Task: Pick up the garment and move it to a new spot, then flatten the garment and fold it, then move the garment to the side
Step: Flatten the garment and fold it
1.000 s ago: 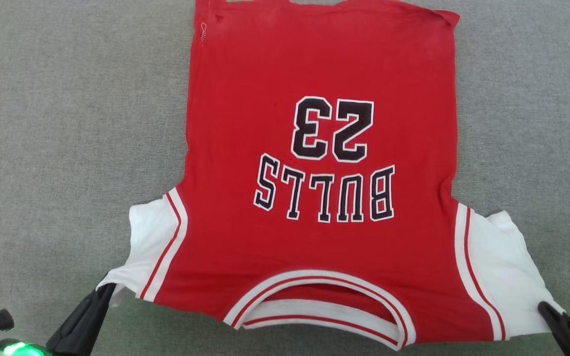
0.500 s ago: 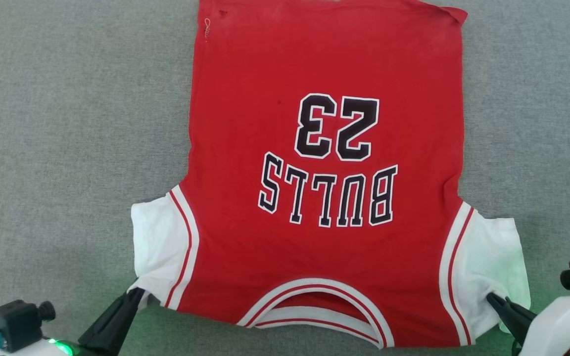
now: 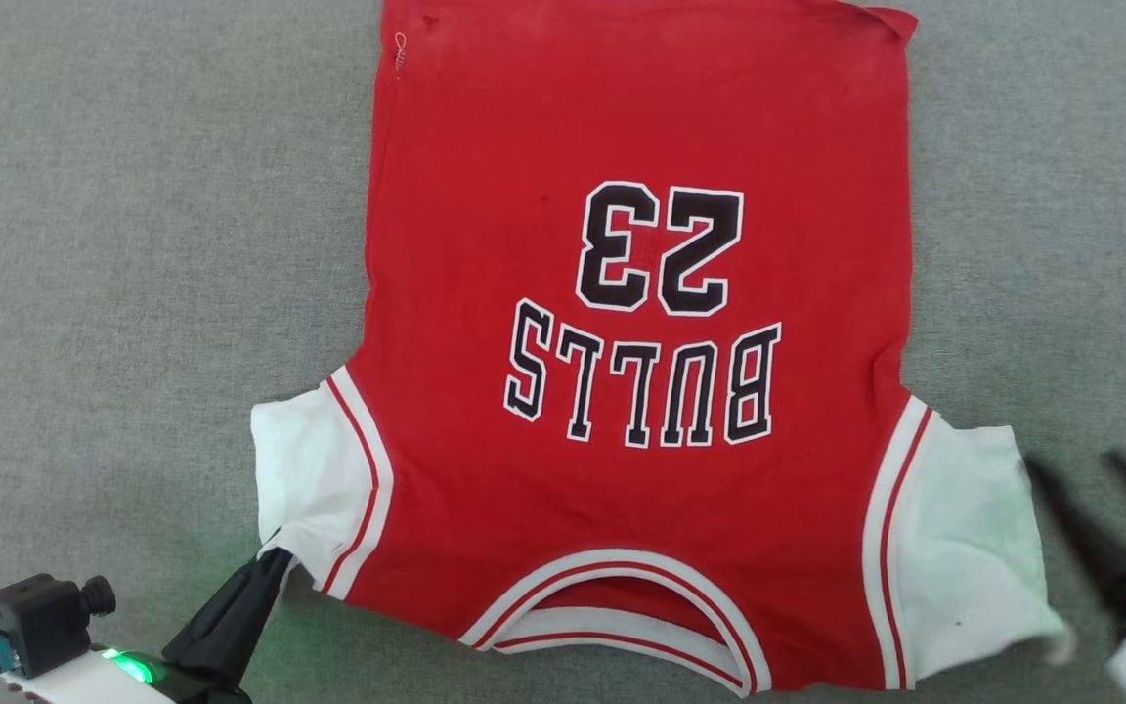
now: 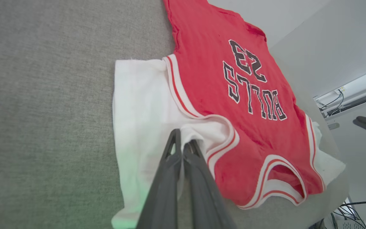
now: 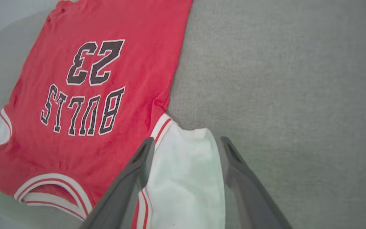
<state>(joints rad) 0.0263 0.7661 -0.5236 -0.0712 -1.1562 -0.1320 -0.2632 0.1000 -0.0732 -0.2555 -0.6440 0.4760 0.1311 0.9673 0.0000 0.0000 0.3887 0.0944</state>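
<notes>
The garment [image 3: 641, 489], a red jersey with black lettering, lies spread flat on the grey cloth surface, collar toward me. My left gripper [image 3: 275, 562] is shut on the near corner of its left white sleeve [image 3: 304, 479]; the left wrist view shows the fingertips [image 4: 177, 135] pinching that white cloth. My right gripper [image 3: 1071, 462] is blurred and open, just right of the right white sleeve [image 3: 964, 548] and off it. In the right wrist view its gripper [image 5: 186, 143] stands wide, with the sleeve [image 5: 186, 178] lying flat on the cloth below and between the fingers.
The grey cloth tabletop [image 3: 133, 244] stretches wide on both sides of the jersey. In the left wrist view the table's far edge [image 4: 342, 178] drops off beside the right sleeve, with cables [image 4: 345, 216] below.
My right gripper has opened, let go of the right sleeve and drawn back to the right; the sleeve now lies flat. Both grippers came inward earlier. The left still holds its sleeve corner.
</notes>
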